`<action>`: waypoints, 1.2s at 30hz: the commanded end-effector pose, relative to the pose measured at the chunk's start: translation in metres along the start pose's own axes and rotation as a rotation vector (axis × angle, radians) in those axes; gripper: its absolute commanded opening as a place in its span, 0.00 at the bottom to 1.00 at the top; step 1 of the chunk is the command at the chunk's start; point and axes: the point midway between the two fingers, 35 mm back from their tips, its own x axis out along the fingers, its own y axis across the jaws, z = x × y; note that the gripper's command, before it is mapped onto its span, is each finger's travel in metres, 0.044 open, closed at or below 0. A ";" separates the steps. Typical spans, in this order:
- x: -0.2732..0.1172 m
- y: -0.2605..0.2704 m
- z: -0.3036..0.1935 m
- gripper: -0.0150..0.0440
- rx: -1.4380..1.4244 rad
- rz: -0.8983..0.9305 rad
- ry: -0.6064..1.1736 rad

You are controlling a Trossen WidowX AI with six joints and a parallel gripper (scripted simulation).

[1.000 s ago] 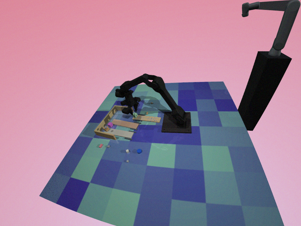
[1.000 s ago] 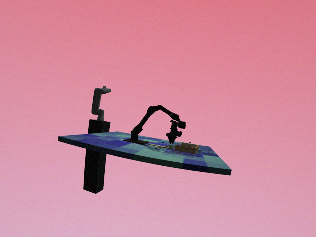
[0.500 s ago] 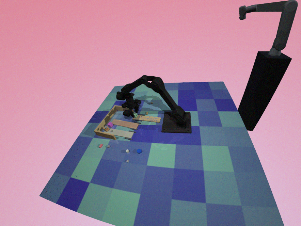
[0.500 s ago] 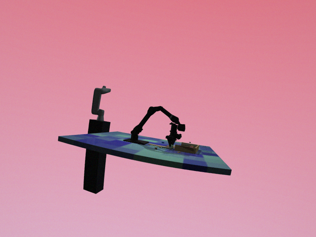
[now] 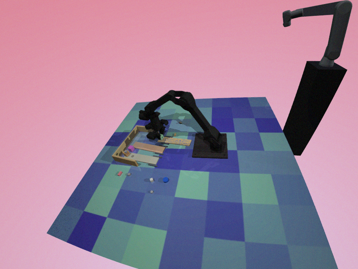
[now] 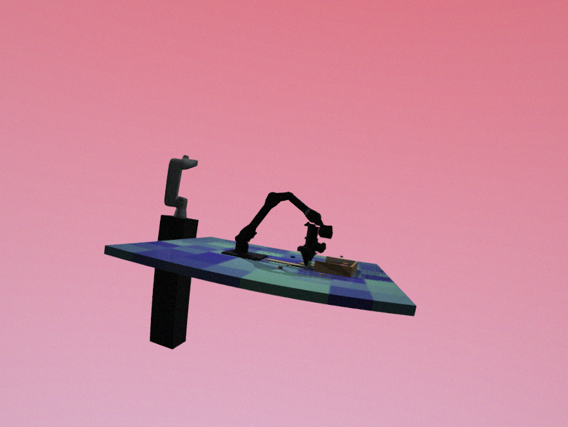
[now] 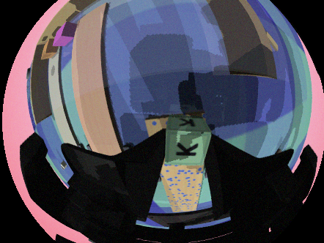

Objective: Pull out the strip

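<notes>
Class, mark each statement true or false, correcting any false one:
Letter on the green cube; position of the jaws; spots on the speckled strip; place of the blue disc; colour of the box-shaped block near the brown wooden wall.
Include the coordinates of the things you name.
1. The green cube point(image 5: 161, 137) point(image 7: 187, 146) bears a K. True.
2. The jaws are on either side of it. True.
3. The speckled strip point(image 5: 179, 141) point(image 7: 183, 187) has red spots. False: they are blue.
4. The blue disc point(image 5: 165, 179) lies inside the wooden wall point(image 5: 124, 160). False: it lies outside.
5. The purple cube point(image 5: 131, 148) point(image 7: 63, 37) is near that wall. True.
</notes>
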 end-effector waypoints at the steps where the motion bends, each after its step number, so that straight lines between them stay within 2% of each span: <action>1: -0.001 0.000 0.000 0.43 0.000 0.000 0.000; 5: -0.003 0.000 -0.002 0.25 0.000 0.000 0.000; 20: -0.041 -0.005 -0.057 0.25 0.004 0.003 0.003; 36: -0.042 -0.009 -0.099 0.25 0.004 0.003 0.007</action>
